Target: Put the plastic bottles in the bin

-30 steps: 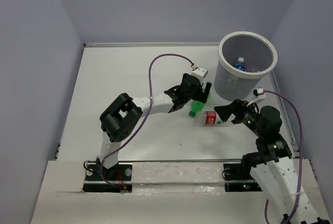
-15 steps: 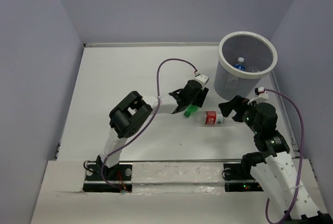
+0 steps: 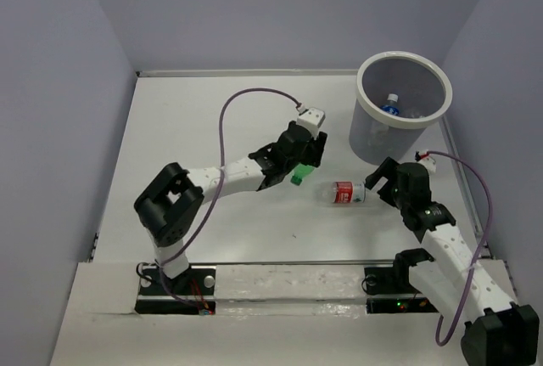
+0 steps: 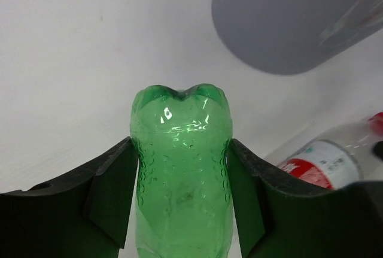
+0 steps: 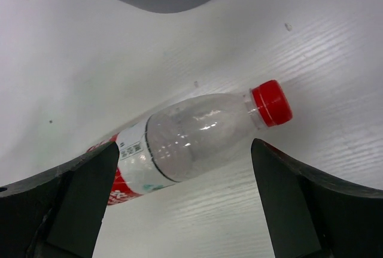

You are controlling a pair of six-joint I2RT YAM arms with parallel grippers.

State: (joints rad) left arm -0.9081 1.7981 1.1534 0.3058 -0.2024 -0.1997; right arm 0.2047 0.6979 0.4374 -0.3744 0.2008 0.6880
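The green bottle (image 4: 181, 168) (likely light, crushable) is gripped round its body by the left gripper (image 4: 181, 150). The right gripper (image 5: 182, 148), at three o'clock, is seen open.

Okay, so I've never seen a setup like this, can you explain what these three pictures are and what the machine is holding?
These are two robot arms bolted at the near edge of a white table. One picture looks down from above and behind them; the other two come from a camera on each wrist. The left end effector is shut on a green bottle. The right end effector is open, above and short of a clear red-labelled bottle lying on the table, not gripping it. At the far right stands a grey bin with a blue-labelled bottle inside.
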